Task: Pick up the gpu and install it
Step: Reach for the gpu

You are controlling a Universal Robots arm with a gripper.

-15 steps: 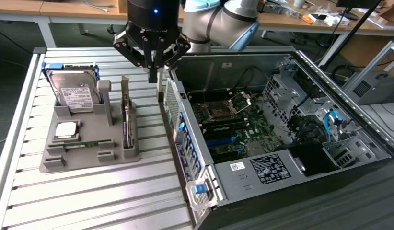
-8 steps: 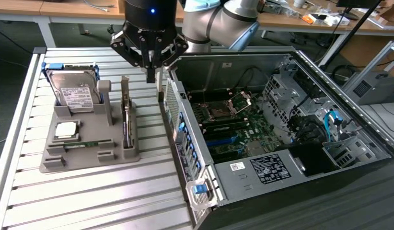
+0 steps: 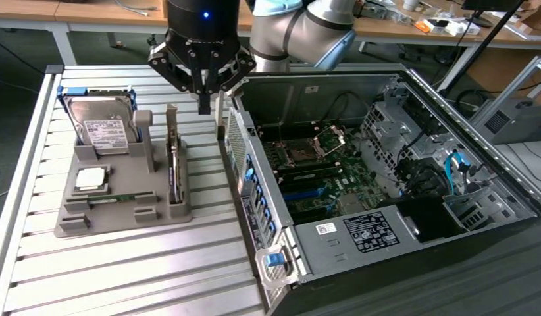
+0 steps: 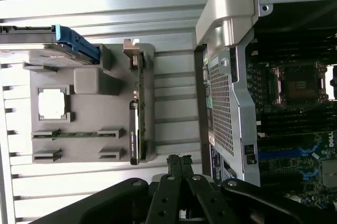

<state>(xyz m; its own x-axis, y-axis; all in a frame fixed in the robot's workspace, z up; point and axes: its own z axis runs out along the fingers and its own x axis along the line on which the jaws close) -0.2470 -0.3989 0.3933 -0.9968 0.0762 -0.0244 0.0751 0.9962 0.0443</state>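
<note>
The gpu [image 3: 172,161] stands on its long edge in a slot along one side of the grey holder [image 3: 121,220], thin and dark, untouched. The wrist view has the gpu [image 4: 136,113] edge-on in that slot. My gripper [image 3: 205,102] hangs above the table between the holder and the open computer case [image 3: 253,171], higher than the card and toward the case from it. Its fingertips [image 4: 175,162] are pressed together with nothing between them, so the gripper [image 4: 179,160] is shut and empty.
The holder also carries a silver hard drive [image 3: 104,128] in a blue frame, a square processor [image 3: 91,178] and a narrow green memory stick [image 3: 112,197]. The case lies open on its side showing the motherboard [image 3: 310,171]. Slatted metal table [image 3: 121,276]; cluttered benches behind.
</note>
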